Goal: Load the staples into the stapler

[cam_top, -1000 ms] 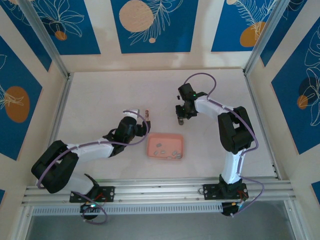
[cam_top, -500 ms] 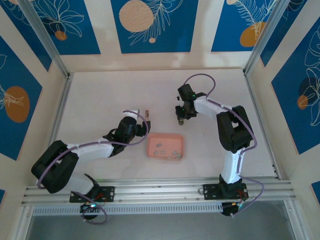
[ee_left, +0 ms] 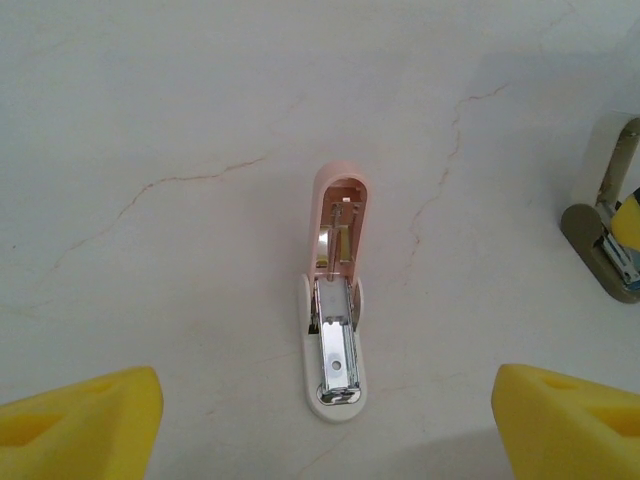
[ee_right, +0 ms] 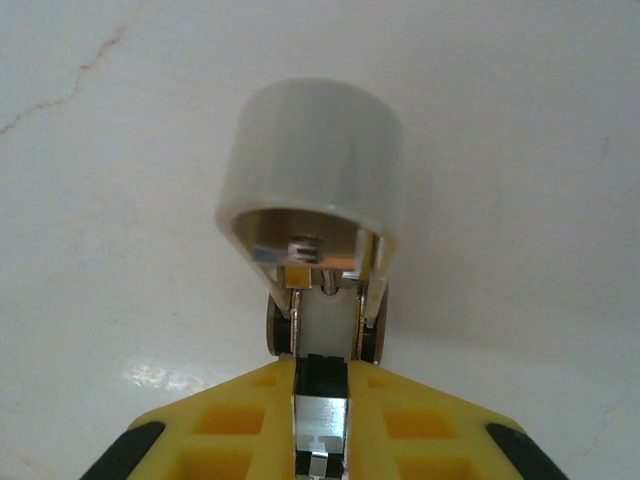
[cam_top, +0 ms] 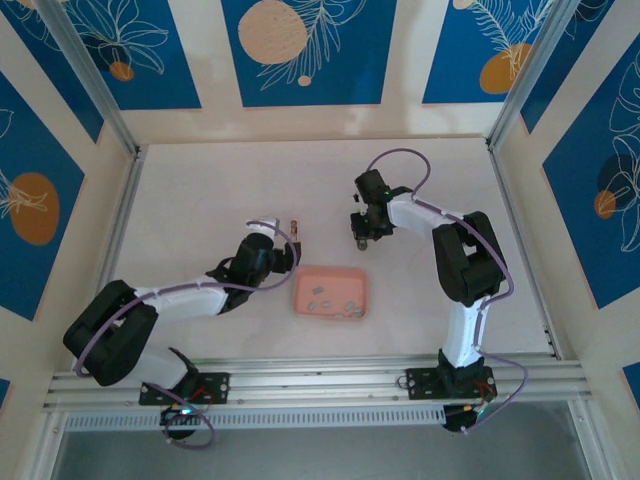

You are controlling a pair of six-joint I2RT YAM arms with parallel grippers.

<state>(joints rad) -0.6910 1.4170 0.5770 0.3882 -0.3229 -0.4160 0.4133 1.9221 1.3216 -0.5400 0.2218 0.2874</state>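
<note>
Staples (cam_top: 330, 298) lie loose in the pink tray (cam_top: 330, 268), none picked up. Off the tray's far-left corner the pink stapler (ee_left: 335, 330) lies flipped open. My left gripper (ee_left: 326, 425) hangs over it, spread wide and empty. Past the tray's far edge, my right gripper (ee_right: 322, 400) pinches a grey hinged tool (ee_right: 312, 160). Risks: the strips are tiny and may slip, and the unheld stapler may skid.

Your left gripper (ee_left: 325, 385) shows two yellow fingertips (ee_left: 90, 420), the rest lost off the bottom edge. To its right, the grey stapler (ee_left: 588, 240) is sliced by the frame. Its rail vanishes between the right gripper (ee_right: 320, 385). From above, the staples (cam_top: 328, 298) are small grey strips, distinct in the tray.
</note>
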